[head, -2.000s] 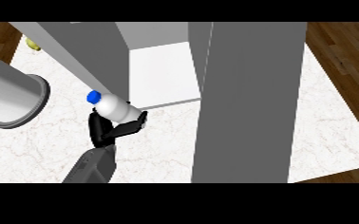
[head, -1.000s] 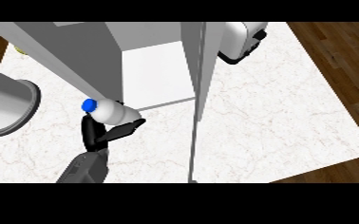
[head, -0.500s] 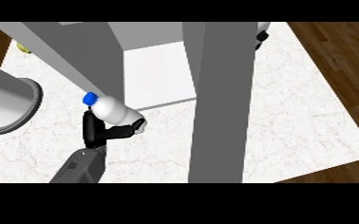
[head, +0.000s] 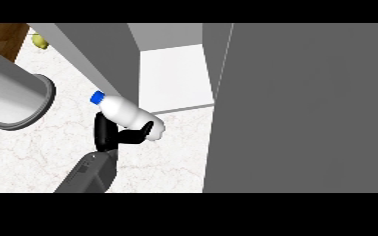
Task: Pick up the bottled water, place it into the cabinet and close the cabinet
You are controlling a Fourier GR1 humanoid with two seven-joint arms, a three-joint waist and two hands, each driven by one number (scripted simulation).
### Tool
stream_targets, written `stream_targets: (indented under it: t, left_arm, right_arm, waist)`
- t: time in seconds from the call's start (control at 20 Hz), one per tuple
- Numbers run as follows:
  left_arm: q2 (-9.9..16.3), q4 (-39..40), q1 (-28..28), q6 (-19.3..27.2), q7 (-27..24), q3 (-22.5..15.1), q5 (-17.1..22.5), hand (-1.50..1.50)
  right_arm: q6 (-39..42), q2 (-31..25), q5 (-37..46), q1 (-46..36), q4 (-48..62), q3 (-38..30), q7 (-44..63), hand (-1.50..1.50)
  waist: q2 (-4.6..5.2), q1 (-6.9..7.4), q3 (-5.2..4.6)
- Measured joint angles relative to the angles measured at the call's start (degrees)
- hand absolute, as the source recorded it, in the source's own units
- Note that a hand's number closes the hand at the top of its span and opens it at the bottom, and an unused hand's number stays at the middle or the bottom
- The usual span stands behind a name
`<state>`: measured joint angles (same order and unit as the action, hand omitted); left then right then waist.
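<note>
Hiding the right side, cabinet door [head: 295, 110] looms.

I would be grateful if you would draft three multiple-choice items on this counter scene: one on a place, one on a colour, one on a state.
1. Where is the water bottle?
A. Deep inside the cabinet
B. In the left hand, just outside the cabinet's opening
C. Lying on the counter

2. What colour is the bottle's cap?
A. Blue
B. Red
C. Green

3. In what state is the cabinet?
A. Shut
B. Open, its white floor showing
C. Its door taken off

Answers:
1. B: the left hand curls round the bottle's base, in front of the cabinet's white floor and above the marble counter.
2. A: the cap at the bottle's upper left end is blue.
3. B: the white floor shows between the grey walls, and the grey door fills the view's right.
</note>
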<state>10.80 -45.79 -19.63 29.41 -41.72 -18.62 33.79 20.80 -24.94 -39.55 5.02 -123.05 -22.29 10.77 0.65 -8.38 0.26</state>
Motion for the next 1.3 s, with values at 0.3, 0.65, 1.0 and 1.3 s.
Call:
stream_targets:
  t: [0.3, 0.65, 1.0, 1.3]
  left_arm:
    - [-2.3, 1.3, -1.5, -4.7, 1.2, -0.3, 2.1, 1.5]
    - [-6.7, 0.3, -4.4, -12.3, 1.8, -2.1, 3.9, 1.5]
    - [-8.0, -6.9, -4.8, -21.3, 3.5, -5.3, 3.7, 1.5]
    - [-4.2, -16.7, 1.3, -24.5, 6.9, -7.6, 2.3, -1.5]
  right_arm:
    - [0.5, -0.3, 0.2, 1.7, -1.6, -0.6, 0.5, -1.5]
    - [1.4, -1.1, -1.8, 4.9, -5.9, -1.7, 2.6, 1.5]
    - [3.0, 0.6, -3.2, 10.0, -10.0, -0.8, 4.3, 1.5]
    - [2.7, 1.8, -3.7, 11.4, -10.9, 0.6, 5.3, 1.5]
  waist:
    - [-0.13, 2.2, -0.27]
    - [-0.5, 4.55, -0.36]
    - [-0.89, 6.84, -0.3]
    - [-1.0, 7.82, -0.29]
